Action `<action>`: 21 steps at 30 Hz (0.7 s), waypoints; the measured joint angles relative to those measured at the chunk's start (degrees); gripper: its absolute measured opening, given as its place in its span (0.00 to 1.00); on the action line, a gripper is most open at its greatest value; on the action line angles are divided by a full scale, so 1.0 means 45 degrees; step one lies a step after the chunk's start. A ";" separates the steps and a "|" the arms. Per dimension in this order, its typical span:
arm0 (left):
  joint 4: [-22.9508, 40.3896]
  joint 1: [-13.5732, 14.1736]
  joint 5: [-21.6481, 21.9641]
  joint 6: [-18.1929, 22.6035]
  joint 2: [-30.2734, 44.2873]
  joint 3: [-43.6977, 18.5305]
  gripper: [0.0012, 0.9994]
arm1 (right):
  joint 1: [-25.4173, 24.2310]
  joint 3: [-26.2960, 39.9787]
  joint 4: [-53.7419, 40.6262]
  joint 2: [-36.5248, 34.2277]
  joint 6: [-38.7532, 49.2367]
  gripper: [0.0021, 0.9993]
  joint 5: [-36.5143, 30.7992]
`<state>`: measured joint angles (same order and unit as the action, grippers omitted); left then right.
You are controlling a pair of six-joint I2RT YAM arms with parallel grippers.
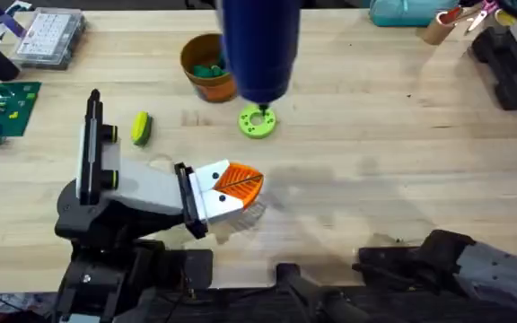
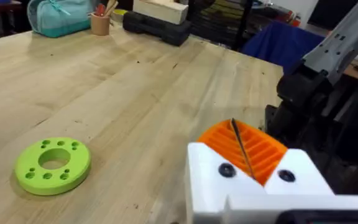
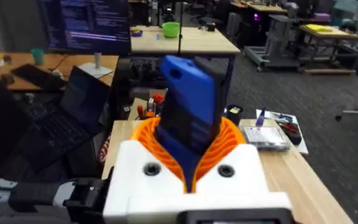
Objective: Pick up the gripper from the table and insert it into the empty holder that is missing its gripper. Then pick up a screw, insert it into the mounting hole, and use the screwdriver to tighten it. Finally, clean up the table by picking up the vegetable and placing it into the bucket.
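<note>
Right end effector [image 3: 191,165] raised, clamped on the screwdriver [image 3: 188,118], whose body looms dark over the counter [image 1: 375,161] with its tip just above the green ring [image 1: 258,121]. Left end effector [image 1: 238,186] low near the counter's front, pads pressed together, holding nothing. Vegetable [image 1: 141,128] lies left of the ring; bucket [image 1: 203,65] behind.

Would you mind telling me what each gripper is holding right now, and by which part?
The right gripper clamps the blue screwdriver around its body. The left gripper holds nothing.
</note>
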<state>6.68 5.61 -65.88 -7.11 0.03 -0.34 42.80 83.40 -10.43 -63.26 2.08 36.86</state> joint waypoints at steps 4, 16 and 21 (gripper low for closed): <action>0.0023 0.0000 -0.0129 0.0000 0.0000 0.0000 0.01 | 0.0390 -0.0098 0.0246 0.0000 0.0302 0.02 -0.0174; 0.0035 0.0000 -0.0182 -0.0002 0.0000 0.0000 0.01 | 0.0823 -0.2211 0.2435 -0.0003 0.0599 0.02 -0.0283; 0.0040 0.0000 -0.0211 -0.0003 0.0000 0.0000 0.01 | 0.0823 -0.2930 0.2715 0.0000 0.0612 0.02 -0.0324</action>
<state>6.86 5.61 -66.83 -7.13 0.03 -0.34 46.50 70.22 1.78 -63.26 4.83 35.40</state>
